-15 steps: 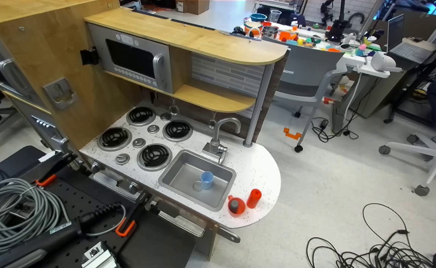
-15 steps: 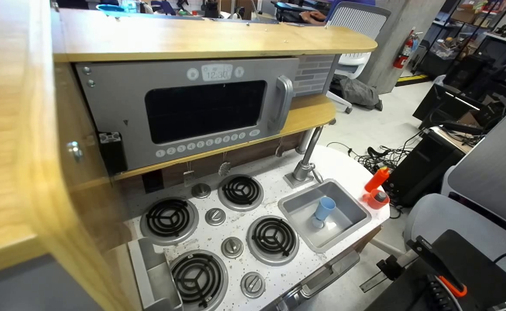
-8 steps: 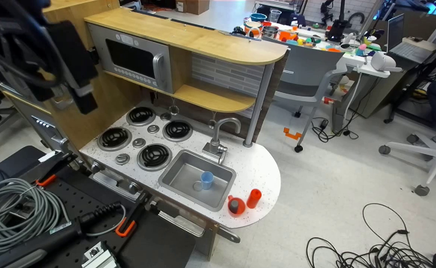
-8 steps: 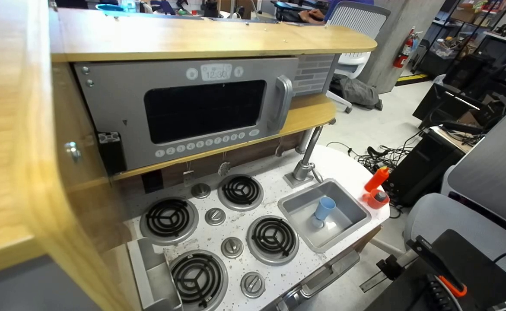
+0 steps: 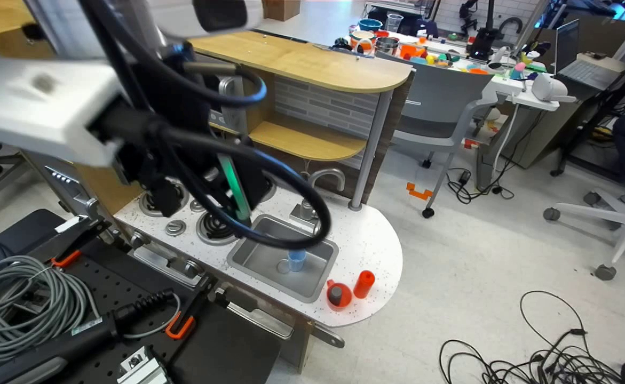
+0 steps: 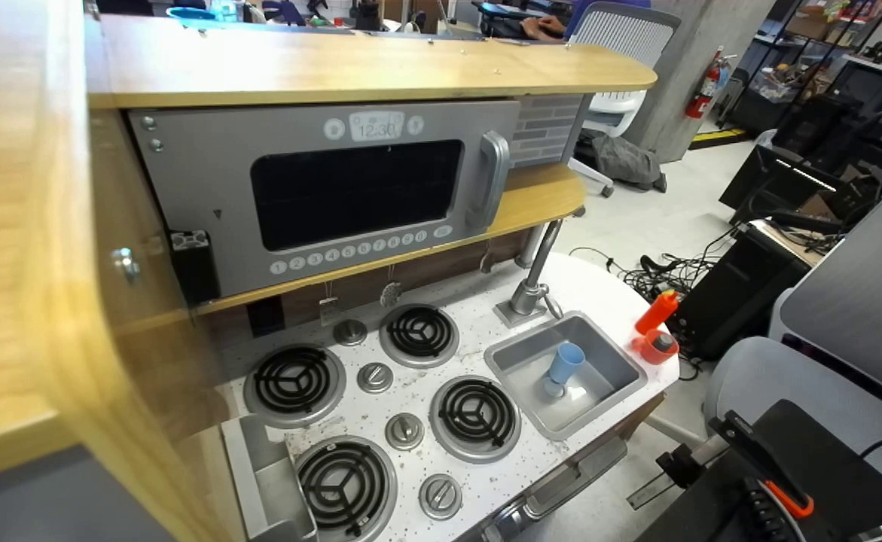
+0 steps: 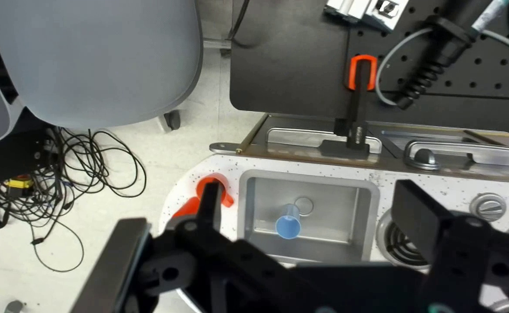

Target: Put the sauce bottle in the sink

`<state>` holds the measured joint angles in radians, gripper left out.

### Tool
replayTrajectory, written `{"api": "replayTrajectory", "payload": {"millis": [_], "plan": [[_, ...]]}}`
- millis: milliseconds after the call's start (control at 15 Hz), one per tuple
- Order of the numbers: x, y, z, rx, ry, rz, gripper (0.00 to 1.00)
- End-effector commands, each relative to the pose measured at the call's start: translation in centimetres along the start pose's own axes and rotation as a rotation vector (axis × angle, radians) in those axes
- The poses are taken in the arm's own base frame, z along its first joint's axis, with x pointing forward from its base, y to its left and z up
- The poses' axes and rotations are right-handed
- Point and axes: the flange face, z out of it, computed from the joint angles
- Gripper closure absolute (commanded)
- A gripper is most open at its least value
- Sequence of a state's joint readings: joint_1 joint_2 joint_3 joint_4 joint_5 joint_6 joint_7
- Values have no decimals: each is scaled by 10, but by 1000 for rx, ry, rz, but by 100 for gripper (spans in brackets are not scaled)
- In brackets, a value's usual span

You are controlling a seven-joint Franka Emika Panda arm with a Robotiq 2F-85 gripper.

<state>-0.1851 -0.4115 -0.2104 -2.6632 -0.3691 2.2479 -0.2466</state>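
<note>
The sauce bottle (image 5: 364,284), slim and red, stands on the white counter beyond the sink. It also shows in an exterior view (image 6: 657,312), with a yellowish tip. In the wrist view, the sauce bottle (image 7: 186,208) is partly hidden behind a gripper finger. The sink (image 5: 320,277) is a grey basin, also seen in an exterior view (image 6: 612,373) and the wrist view (image 7: 332,208). My gripper (image 7: 311,200) is open and empty, its fingers wide apart, high above the sink area. In an exterior view the gripper (image 5: 211,194) is blurred above the burners, left of the sink.
A blue cup (image 5: 297,258) is inside the sink. A red cup (image 6: 655,347) with a dark item in it stands beside the bottle. The faucet (image 6: 529,293) rises behind the sink. A wooden shelf (image 5: 312,140) and microwave (image 6: 358,196) overhang the back.
The arm was out of view one second ago, then appeared at the upper left of an exterior view. It has moved right and down over the burners. Bottle and cups have not moved.
</note>
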Motion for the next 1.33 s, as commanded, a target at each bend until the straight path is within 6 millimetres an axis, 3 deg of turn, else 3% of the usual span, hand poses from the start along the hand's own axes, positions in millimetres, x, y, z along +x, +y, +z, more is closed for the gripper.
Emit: {"api": "replayTrajectory", "payload": {"millis": [0, 200, 800, 1267], "plan": [[5, 40, 39, -3, -10, 15, 0], [5, 69, 57, 3, -7, 67, 0], [17, 152, 96, 11, 54, 586, 0], [40, 187, 120, 110, 41, 967, 0]]}}
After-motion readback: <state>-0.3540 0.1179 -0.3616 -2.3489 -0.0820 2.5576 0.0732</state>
